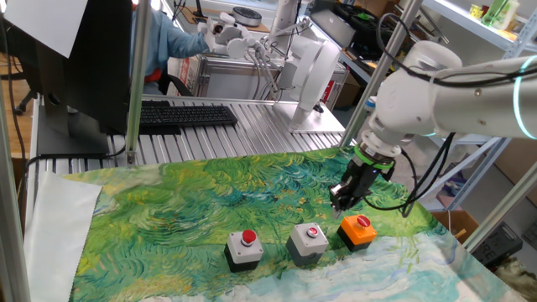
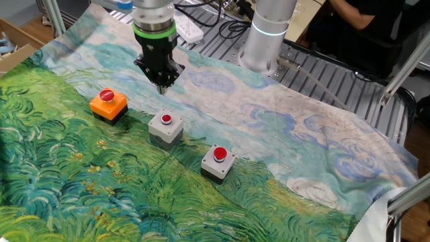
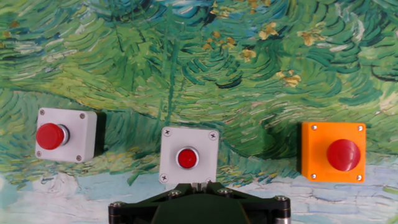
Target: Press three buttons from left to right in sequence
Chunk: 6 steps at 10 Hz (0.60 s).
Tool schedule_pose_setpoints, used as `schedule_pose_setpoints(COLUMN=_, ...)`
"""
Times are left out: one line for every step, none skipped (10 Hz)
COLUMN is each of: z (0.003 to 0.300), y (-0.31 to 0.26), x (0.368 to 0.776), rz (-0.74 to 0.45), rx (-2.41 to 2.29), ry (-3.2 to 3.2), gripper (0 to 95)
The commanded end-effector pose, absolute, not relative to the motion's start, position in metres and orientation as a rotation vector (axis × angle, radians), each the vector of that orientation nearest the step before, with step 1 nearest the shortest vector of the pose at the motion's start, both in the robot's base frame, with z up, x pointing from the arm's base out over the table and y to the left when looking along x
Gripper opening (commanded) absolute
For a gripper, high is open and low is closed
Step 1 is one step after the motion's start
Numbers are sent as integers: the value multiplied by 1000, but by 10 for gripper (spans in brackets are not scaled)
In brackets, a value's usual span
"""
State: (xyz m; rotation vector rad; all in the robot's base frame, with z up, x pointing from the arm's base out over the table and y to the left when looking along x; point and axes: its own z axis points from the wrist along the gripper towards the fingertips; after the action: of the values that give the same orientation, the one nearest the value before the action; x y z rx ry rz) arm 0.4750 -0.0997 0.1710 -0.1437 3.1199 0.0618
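Three buttons sit in a row on the table (image 1: 168, 201), which is draped in a green-and-blue painted cloth (image 2: 80, 181).

Order, largest to smallest:
- Arm (image 1: 436, 92): white, reaching in over the row's orange end, hand pointing down.
- Fingers (image 2: 161, 82): above the cloth, just behind the row, between the orange and middle units in the other fixed view. Tips look drawn to a point; no gap shows, so they are together.
- Left button (image 3: 65, 135): grey housing, tall red cap.
- Middle button (image 3: 188, 155): grey housing, small flat red cap; nearly straight ahead of the hand.
- Orange button (image 3: 333, 152): rightmost in the hand view, domed red cap.

Judgement: the hand is not over the left button, so the sequence probably needs a sideways move there first. Centre the tip over the cap, descend straight, press squarely. Off-centre contact could skid off the cap or shove the loose housing across the cloth.

Containers: none among the task things.
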Motion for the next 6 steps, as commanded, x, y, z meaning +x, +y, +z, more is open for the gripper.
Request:
schedule_pose_setpoints(z=173, y=-95, x=477, rz=37, rx=-148, ry=3122, gripper=0)
schedule_pose_setpoints(z=173, y=-94, x=479, rz=36, rx=-147, ry=3122, gripper=0)
schedule_pose_setpoints(z=170, y=-92, x=481, rz=32, rx=-142, ry=3122, gripper=0)
schedule_pose_setpoints(z=168, y=-91, x=482, rz=28, rx=-140, ry=3122, gripper=0)
schedule_pose_setpoints(z=166, y=-90, x=483, rz=27, rx=-133, ry=3122, gripper=0)
schedule_pose_setpoints(z=165, y=-89, x=483, rz=26, rx=-132, ry=3120, gripper=0)
